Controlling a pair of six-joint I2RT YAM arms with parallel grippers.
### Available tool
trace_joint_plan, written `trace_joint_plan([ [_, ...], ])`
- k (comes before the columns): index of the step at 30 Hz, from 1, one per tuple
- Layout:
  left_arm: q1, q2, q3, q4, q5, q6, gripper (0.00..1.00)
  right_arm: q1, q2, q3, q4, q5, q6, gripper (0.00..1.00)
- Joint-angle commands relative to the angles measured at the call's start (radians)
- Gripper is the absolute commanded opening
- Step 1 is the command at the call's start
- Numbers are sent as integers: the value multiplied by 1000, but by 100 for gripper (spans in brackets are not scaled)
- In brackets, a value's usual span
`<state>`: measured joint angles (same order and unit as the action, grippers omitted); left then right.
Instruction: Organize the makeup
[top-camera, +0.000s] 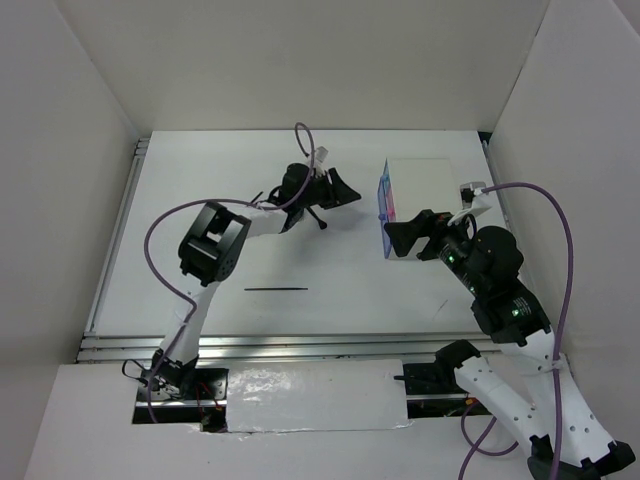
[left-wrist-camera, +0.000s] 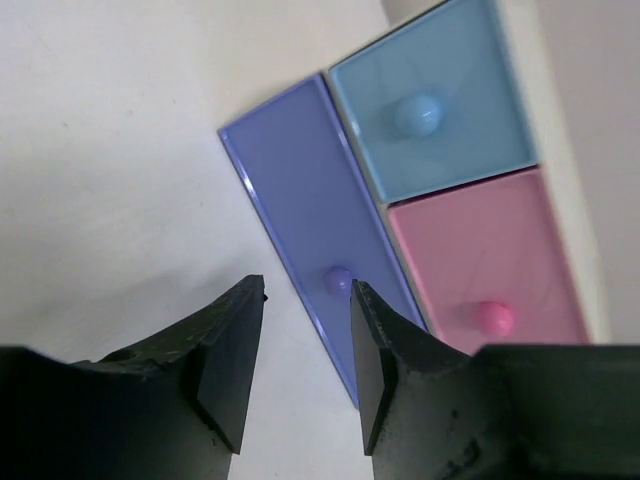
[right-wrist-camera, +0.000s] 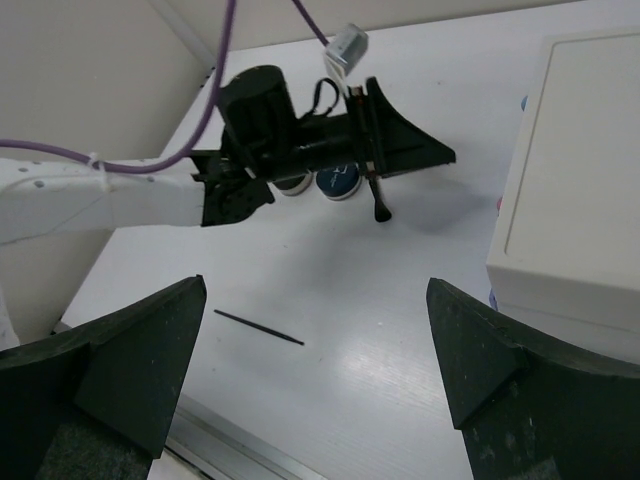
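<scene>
My left gripper (left-wrist-camera: 307, 290) stands open with nothing between its fingers, just short of the purple drawer (left-wrist-camera: 300, 200) and its small knob (left-wrist-camera: 338, 279). From above, the left gripper (top-camera: 352, 192) hovers left of the white box (top-camera: 425, 185). A blue-topped compact (right-wrist-camera: 338, 181) lies under the left arm, and a second compact (right-wrist-camera: 292, 186) beside it is partly hidden. A black brush (right-wrist-camera: 378, 200) lies just below the left gripper. A thin black pencil (top-camera: 275, 289) lies alone on the table. My right gripper (right-wrist-camera: 316, 285) is open wide and holds nothing, next to the box's front corner.
The box has a blue drawer (left-wrist-camera: 430, 105) and a pink drawer (left-wrist-camera: 485, 265) beside the purple one, all closed. White walls enclose the table on three sides. A metal rail (top-camera: 280, 345) runs along the near edge.
</scene>
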<state>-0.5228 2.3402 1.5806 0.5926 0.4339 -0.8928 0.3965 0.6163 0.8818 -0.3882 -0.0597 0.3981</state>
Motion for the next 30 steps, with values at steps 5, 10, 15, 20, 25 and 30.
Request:
trace_joint_plan([
  [5,9,-163,-171,338,81,-142,67,7,-9,-6,43,15,-18,99],
  [10,-25,-134,-218,515,170,-256,99,5,-4,-3,43,14,-18,99],
  [15,-83,-105,-168,480,184,-235,99,5,-6,0,38,18,-18,99],
  [20,-94,-61,-139,478,167,-262,94,5,-13,2,34,21,-18,99],
  [25,-95,2,-108,510,166,-300,84,5,-9,5,37,14,-19,99],
  [30,-95,33,-68,477,151,-282,79,7,-10,5,38,12,-19,99],
])
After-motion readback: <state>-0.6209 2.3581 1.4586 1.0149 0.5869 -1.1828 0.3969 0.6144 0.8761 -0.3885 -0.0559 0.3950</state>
